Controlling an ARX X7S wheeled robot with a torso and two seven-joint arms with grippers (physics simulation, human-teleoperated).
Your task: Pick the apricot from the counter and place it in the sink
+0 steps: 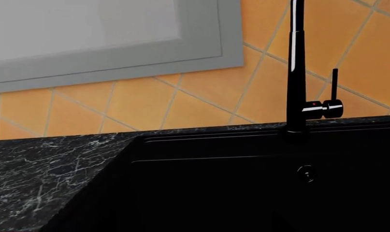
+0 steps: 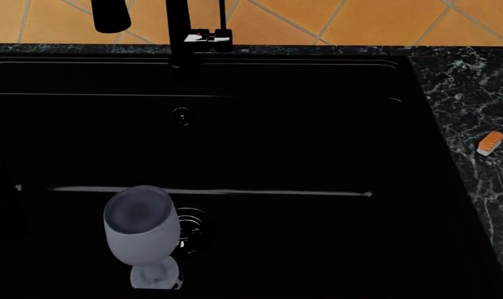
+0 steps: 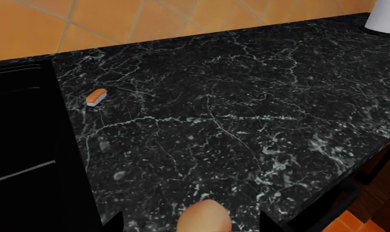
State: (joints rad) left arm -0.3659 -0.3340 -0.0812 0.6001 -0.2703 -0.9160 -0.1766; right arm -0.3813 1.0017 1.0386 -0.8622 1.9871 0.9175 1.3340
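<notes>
The apricot [image 3: 204, 217] lies on the black marble counter [image 3: 246, 111], near its front edge, and shows only in the right wrist view. My right gripper [image 3: 191, 224] is open, with one dark fingertip [image 3: 114, 223] on each side of the apricot and a gap on both sides. The black sink [image 2: 318, 124] fills the head view, with its faucet [image 2: 181, 37] at the back and the drain [image 2: 191, 229]. The left wrist view looks at the sink's back wall [image 1: 246, 169] and the faucet [image 1: 296, 72]. My left gripper's fingers are lost against the black basin.
A grey cup [image 2: 141, 227] stands inside the sink beside the drain. A small orange-and-white sushi-like piece [image 2: 490, 142] lies on the counter right of the sink; it also shows in the right wrist view [image 3: 96, 96]. A white object [image 3: 385, 17] stands at the far counter end.
</notes>
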